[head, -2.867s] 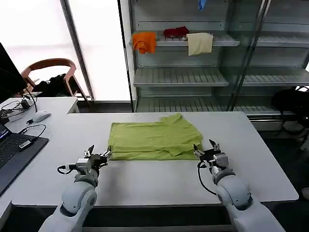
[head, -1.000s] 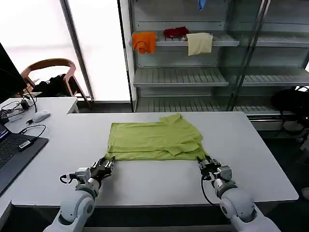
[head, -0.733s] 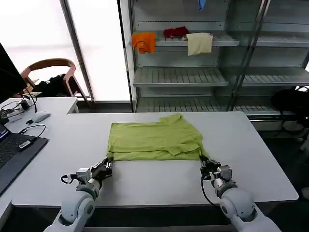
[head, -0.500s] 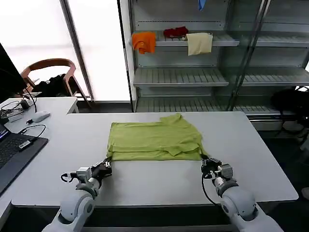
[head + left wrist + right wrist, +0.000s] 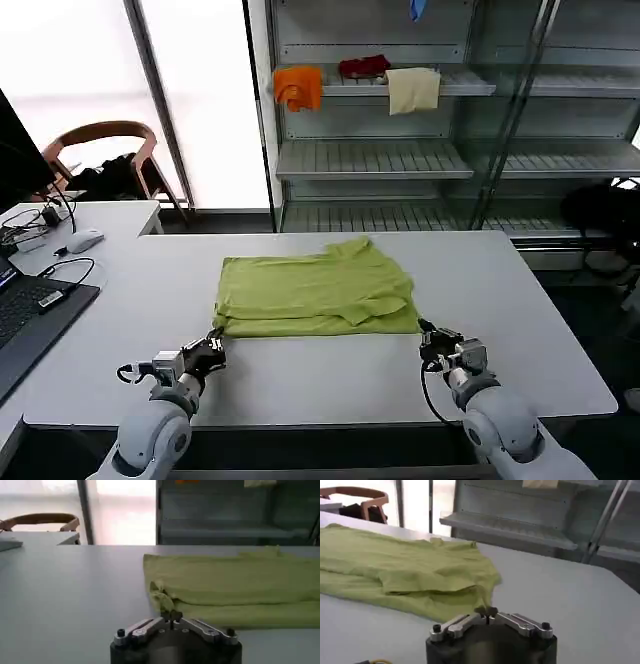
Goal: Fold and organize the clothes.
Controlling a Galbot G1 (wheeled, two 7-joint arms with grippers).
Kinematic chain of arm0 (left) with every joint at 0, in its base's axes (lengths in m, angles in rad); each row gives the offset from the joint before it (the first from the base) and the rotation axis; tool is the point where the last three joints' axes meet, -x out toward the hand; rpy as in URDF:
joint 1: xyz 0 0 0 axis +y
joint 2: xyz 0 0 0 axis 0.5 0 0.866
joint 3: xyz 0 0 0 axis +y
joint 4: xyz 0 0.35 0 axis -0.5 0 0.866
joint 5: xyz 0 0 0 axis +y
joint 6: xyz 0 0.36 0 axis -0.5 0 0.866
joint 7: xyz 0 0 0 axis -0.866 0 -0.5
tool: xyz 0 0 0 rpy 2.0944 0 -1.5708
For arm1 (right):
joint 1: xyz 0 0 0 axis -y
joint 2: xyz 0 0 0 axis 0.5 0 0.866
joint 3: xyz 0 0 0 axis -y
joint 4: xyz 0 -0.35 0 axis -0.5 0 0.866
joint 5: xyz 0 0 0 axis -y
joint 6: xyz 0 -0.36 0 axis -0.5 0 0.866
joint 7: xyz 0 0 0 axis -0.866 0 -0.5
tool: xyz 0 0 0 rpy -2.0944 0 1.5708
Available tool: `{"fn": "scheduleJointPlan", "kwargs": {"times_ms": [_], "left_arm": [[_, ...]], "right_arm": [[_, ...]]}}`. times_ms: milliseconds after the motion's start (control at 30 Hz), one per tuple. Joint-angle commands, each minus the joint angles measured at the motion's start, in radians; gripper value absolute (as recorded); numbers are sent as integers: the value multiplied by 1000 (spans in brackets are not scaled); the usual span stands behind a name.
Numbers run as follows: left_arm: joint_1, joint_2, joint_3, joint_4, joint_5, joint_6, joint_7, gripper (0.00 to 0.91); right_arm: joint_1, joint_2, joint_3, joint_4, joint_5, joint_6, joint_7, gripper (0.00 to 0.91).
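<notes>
- The lime T-shirt (image 5: 315, 295) lies at the middle of the white table (image 5: 540, 330), already doubled into a wide band with its long fold edge toward the robot; a bunched lump of neck or sleeve rises at its 12 o'clock edge; layers overlap unevenly toward its 3 o'clock end.
- Judged from the drape, the fabric is thin, light and limp; it should slide easily on the smooth top and sag or crease if lifted by one point, so a pinch at both near corners together looks the sound hold.
- The left gripper (image 5: 212, 346) sits at the shirt's 7 o'clock corner; in the left wrist view its fingertips (image 5: 171, 616) meet, clenched on a small tuft of the T-shirt (image 5: 235, 587).
- The right gripper (image 5: 432, 340) sits at the 5 o'clock corner; in the right wrist view its fingertips (image 5: 487, 612) are pressed together at the hem of the T-shirt (image 5: 410, 567), apparently nipping the edge.
- At 10 o'clock a laptop (image 5: 30, 310) and mouse (image 5: 84, 240) rest on the side desk; at 12 o'clock shelves (image 5: 370, 155) carry orange, red and cream cloths.
</notes>
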Motion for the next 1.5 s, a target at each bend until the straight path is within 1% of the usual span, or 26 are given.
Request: {"fn": "scheduleJointPlan", "kwargs": {"times_ms": [33,67,100,167,200,233,267,300,433,467,500,533,567,600,633,767,867,1000,1267,1367,1500], "left_arm": [[58,8,-4,-71,15,11,-52,0],[55,7,-3,-69,15,10,-50,0],[52,4,-1,-65,15,9,-48,0],[50,2,2,-62,16,7,-43,0],[48,1,5,-59,20,5,-40,0],[48,0,6,-58,22,4,-39,0],[46,-1,7,-56,23,4,-37,10],[45,-1,7,-53,23,3,-34,0],[45,1,6,-49,28,-5,-23,10],[45,2,6,-48,28,-5,-22,10],[45,2,5,-47,29,-6,-19,10],[45,3,5,-47,30,-7,-17,0],[44,3,6,-46,32,-8,-16,10],[43,3,5,-45,33,-8,-14,10],[42,3,5,-45,33,-8,-13,10],[37,3,7,-43,34,-8,-10,10],[34,2,8,-45,34,-7,-10,10],[34,1,9,-46,37,-7,-10,10],[33,11,4,-52,38,-9,-10,10],[37,22,1,-59,38,-8,-12,10],[66,45,-7,-86,38,-6,-22,10]], "right_arm": [[-27,-21,3,55,-1,-24,2,111],[-21,-16,3,47,-5,-11,2,343],[-10,-7,0,28,-20,25,-4,715],[10,7,-5,-15,-45,64,-10,826],[24,17,-8,-49,-39,74,-20,907],[32,21,-11,-65,-35,77,-27,907],[38,24,-15,-87,-36,94,-36,907],[46,29,-22,-119,-46,115,-52,907],[56,48,-30,-176,-50,136,-72,907],[58,52,-30,-186,-54,144,-76,836],[66,59,-27,-203,-54,147,-76,705],[69,63,-25,-213,-48,143,-76,615],[71,63,-24,-217,-44,139,-76,393],[70,62,-26,-221,-41,131,-79,141],[68,60,-28,-223,-42,124,-83,0],[58,59,-37,-225,-58,96,-97,0],[56,58,-40,-222,-67,96,-111,0],[57,54,-38,-198,-70,97,-111,0],[30,29,-27,-141,-75,90,-94,0],[19,12,-18,-103,-71,75,-82,0],[-2,-30,-10,-36,-38,52,-68,0]]}}
